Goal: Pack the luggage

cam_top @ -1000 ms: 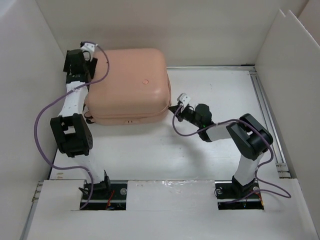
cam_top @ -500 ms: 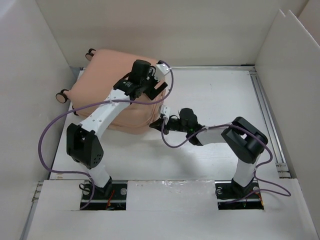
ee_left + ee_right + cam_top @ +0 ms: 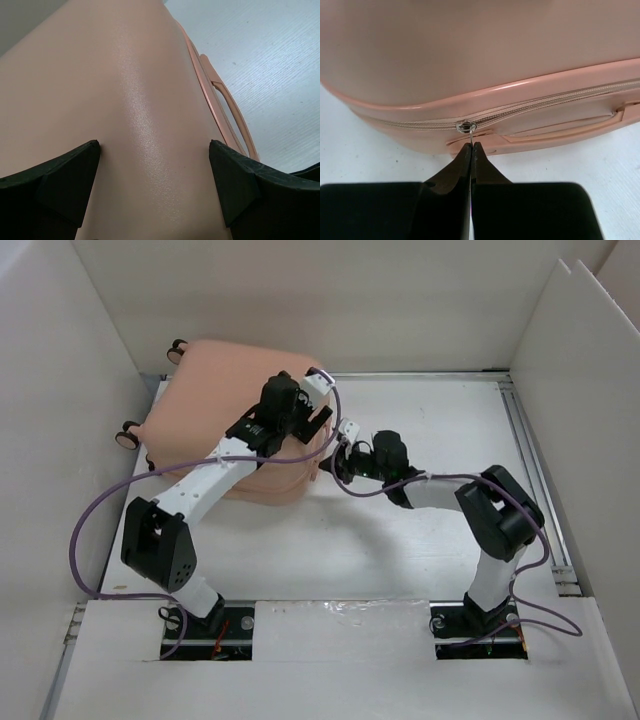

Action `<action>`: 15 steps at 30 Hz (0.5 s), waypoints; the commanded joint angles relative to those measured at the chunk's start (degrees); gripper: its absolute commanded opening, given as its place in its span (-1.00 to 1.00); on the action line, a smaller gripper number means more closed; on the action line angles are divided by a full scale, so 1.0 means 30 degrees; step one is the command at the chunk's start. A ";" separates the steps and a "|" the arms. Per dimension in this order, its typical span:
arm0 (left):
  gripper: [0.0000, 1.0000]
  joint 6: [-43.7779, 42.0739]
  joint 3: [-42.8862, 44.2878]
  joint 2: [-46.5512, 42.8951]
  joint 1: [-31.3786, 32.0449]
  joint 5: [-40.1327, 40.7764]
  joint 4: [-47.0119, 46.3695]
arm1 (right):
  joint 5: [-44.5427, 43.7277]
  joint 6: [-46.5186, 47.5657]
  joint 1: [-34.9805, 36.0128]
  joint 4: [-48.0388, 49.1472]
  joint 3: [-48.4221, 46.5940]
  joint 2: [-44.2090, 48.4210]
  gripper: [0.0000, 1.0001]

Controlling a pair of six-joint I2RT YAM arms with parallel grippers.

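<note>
A: Where's the luggage (image 3: 225,390)?
B: Far-left part of the table (image 3: 430,430), up in the corner btwn the white side panel (image 3: 60,390) and the back wall (image 3: 400,300). It lies flat on one shell, shut, turned a bit askew. Two wheels (image 3: 127,434) stick out on the side twd that panel; can't tell if they touch it
A: L gripper (image 3: 154,147)?
B: Over the top shell, near the luggage's right end in the overhead cam. Jaws spread wide, only smooth pink surface btwn them. The wrist cam has both black fingertips (image 3: 65,185) low against the shell; contact or a hair above, can't tell. Not holding anything
A: And the R gripper (image 3: 471,146)?
B: Jaws pressed together, tips meeting in a point. It's at the luggage's side edge, the one facing mid-table. A thin metal zip pull (image 3: 469,136) hangs from the slider (image 3: 466,126) and its lower end goes in btwn the tips, so it looks pinched
A: What abt the zip (image 3: 545,104)?
B: Runs along the seam btwn the two shells, curving w/ the corner. Teeth show on both sides of the slider, and the shells sit together along the stretch in view
A: The handle (image 3: 560,121)?
B: Just right of the slider in the R wrist cam, below the zip line, flat against the side. The L wrist cam catches it too, w/ white table beyond
A: Arms?
B: L arm (image 3: 200,485) reaches diagonally over the luggage from its base; R arm (image 3: 440,495) is bent, forearm low across the table twd it
</note>
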State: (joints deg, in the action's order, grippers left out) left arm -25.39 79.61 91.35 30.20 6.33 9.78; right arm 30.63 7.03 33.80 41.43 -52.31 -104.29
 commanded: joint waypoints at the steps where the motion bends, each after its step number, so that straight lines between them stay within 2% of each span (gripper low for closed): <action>1: 0.68 -0.0503 -0.3123 0.0634 -0.0749 0.2666 0.6056 | -0.3470 0.0031 -0.1421 -0.0771 -0.1661 0.0662 -1.00; 3: 0.68 -0.0503 -0.3799 0.0458 -0.0749 0.2666 0.5824 | -0.3881 0.0234 -0.2093 -0.1646 -0.3585 -0.0126 -1.00; 4: 0.68 -0.0503 -0.3804 0.0255 -0.0749 0.2463 0.5822 | -0.3883 0.0236 -0.2358 -0.2029 -0.3597 -0.0535 -1.00; 8: 0.66 -0.0327 -0.4038 0.0253 -0.0749 0.2256 0.5587 | -0.4553 0.0734 -0.3819 -0.3580 -0.8099 -0.3667 -1.00; 12: 0.66 -0.0530 -0.4390 0.0077 -0.0749 0.2080 0.5587 | -0.5435 0.0910 -0.5113 -0.5047 -1.4503 -0.7208 -1.00; 15: 0.66 -0.0706 -0.4798 0.0077 -0.0749 0.2080 0.5412 | -0.5233 0.1115 -0.5552 -0.5255 -1.7124 -0.8650 -1.00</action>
State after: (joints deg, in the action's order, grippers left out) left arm -25.65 71.88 88.18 30.37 6.48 0.58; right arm 23.94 8.01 21.67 22.72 -95.20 -129.88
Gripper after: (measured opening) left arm 0.836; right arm 0.009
